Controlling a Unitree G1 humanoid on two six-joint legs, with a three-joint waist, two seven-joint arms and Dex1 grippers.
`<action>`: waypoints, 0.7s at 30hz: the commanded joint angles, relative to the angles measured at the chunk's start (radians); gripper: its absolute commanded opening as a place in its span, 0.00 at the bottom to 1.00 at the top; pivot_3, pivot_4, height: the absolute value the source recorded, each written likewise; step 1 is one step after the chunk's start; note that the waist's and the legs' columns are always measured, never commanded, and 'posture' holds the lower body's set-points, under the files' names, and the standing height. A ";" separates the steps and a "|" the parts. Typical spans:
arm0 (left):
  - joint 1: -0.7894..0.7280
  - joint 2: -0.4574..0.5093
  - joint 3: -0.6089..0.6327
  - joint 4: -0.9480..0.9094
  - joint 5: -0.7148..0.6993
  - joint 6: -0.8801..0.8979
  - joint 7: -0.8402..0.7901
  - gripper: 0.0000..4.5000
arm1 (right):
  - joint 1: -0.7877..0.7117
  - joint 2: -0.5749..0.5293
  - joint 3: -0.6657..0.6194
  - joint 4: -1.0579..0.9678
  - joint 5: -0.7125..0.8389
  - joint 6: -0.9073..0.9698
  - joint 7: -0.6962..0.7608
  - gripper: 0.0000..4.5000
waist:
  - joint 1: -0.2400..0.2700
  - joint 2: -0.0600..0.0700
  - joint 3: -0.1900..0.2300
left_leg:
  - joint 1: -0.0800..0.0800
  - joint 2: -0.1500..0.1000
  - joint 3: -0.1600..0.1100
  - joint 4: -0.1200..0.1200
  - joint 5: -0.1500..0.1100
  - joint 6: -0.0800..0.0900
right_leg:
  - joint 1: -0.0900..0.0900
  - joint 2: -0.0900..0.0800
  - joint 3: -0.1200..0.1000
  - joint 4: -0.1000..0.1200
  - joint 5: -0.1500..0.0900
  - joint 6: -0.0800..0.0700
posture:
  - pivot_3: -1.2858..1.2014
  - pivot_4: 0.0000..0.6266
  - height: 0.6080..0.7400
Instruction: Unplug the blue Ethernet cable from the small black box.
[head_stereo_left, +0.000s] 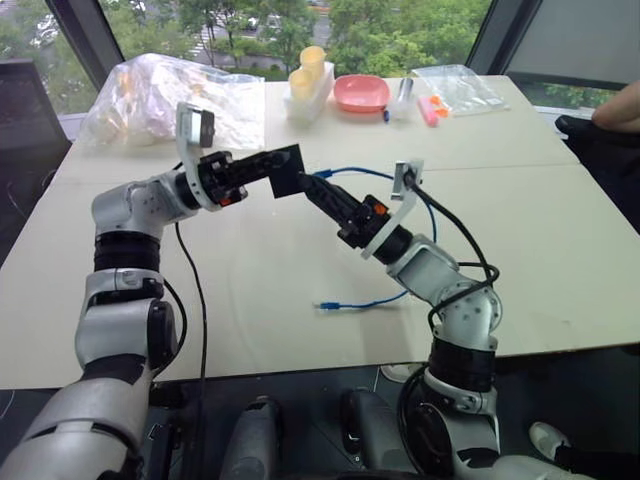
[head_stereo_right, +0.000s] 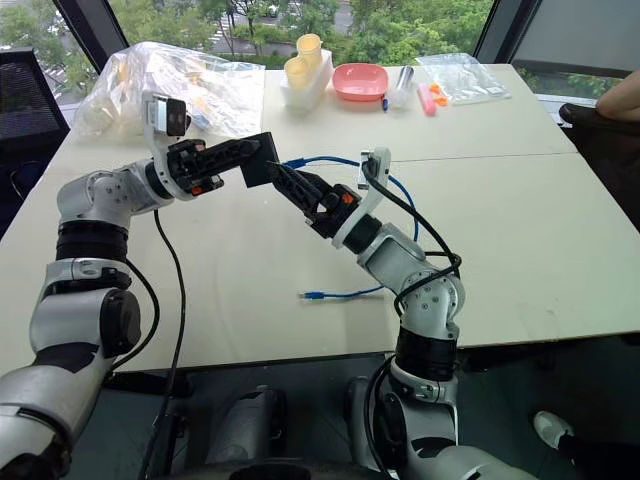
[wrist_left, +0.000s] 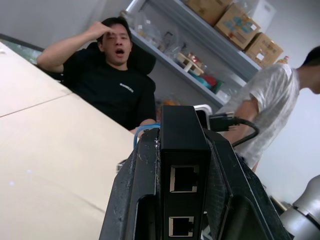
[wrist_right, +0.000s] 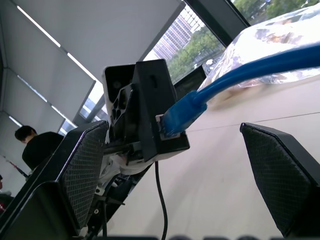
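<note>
At the right gripper (wrist_right: 175, 150): jaws wide apart, gripping nothing, one pad low at the left of the wrist view and the other low at the right. Between them and a little beyond the tips, the plug (wrist_right: 177, 117) of the blue Ethernet cable (wrist_right: 260, 67), seated in the edge of the small black box (wrist_right: 150, 100). Not possible to tell whether the pads already reach beside the plug or stop short of it. Long axis of plug and cord running from the box toward the upper right of that view, away from the port.

At the left gripper (head_stereo_left: 255, 170): jaws clamped on the box, holding it raised above the table (head_stereo_left: 250, 300), in the upper half of the head view near the middle. From there, arching to the right past the right wrist, then dropping to the tabletop, with the free end (head_stereo_left: 328, 305) lying below the centre.

Probably needed next: closing on the plug with the right, the nearer one, and drawing it straight out while holding firm with the left.
</note>
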 joint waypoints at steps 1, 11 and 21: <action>0.005 0.005 0.028 -0.071 -0.055 0.024 0.030 0.12 | -0.030 -0.017 0.023 -0.002 0.013 -0.046 0.009 0.98 | 0.000 0.000 0.000 | 0.000 0.000 0.000 0.000 0.000 0.000 | 0.000 0.000 0.000 0.000 0.000 0.000 | 0.52 0.24 1.00; 0.009 0.016 0.031 -0.089 -0.107 0.039 0.070 0.12 | -0.024 -0.039 0.038 0.011 0.068 -0.082 0.017 0.98 | 0.000 0.000 0.000 | 0.000 0.000 0.000 0.000 0.000 0.000 | 0.000 0.000 0.000 0.000 0.000 0.000 | 0.52 0.24 1.00; 0.013 0.020 0.024 -0.099 -0.126 0.046 0.078 0.12 | -0.012 -0.039 0.041 0.011 0.128 -0.113 0.005 0.98 | 0.000 0.000 0.000 | 0.000 0.000 0.000 0.000 0.000 0.000 | 0.000 0.000 0.000 0.000 0.000 0.000 | 0.52 0.24 1.00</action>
